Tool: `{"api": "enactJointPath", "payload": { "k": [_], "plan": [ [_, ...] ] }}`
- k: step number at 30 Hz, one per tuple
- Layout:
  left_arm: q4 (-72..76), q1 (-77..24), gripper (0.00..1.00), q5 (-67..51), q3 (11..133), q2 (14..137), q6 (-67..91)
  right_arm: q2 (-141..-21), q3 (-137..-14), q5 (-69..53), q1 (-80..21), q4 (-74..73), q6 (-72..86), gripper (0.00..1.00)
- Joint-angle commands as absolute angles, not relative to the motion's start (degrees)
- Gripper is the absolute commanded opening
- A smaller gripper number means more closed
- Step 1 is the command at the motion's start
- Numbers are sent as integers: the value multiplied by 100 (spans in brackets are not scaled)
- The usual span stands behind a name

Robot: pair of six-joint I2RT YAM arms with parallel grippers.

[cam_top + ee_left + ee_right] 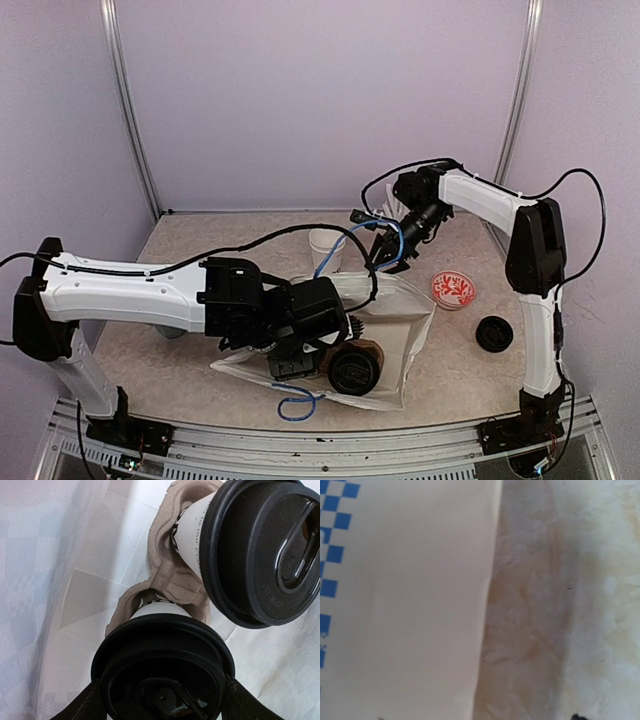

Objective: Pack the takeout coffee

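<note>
Two white paper cups with black lids stand in a brown pulp carrier point(162, 575) inside a white paper bag point(405, 320) that lies on the table. In the left wrist view the near cup point(160, 655) sits between my left fingers and the far cup point(260, 550) is at upper right. My left gripper point(165, 702) is shut on the near cup's lid, one finger on each side. From above, my left gripper point(335, 350) reaches into the bag's mouth beside a lidded cup point(353, 369). My right gripper point(386, 256) holds the bag's upper edge point(420, 605).
An unlidded white cup point(326, 249) stands behind the bag. A red patterned dish point(454, 290) and a loose black lid point(494, 333) lie to the right. A blue cable loop point(296, 403) lies by the near table edge. Walls enclose the table.
</note>
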State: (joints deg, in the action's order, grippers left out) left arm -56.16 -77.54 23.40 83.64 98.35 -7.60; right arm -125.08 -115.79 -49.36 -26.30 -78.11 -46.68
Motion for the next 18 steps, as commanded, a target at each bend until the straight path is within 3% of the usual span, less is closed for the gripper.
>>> {"api": "enactJointPath", "payload": {
  "k": [1,18],
  "plan": [
    [-5970,-7761,42,1584,8390,10076,-371,-12214,-11431,-5213,-2593,-7884,-4851,77],
    [-6204,-7262,43,2144,8757,10533,136,-12119,-11311,-5304,-2571,-7888,-4922,77]
  ]
}}
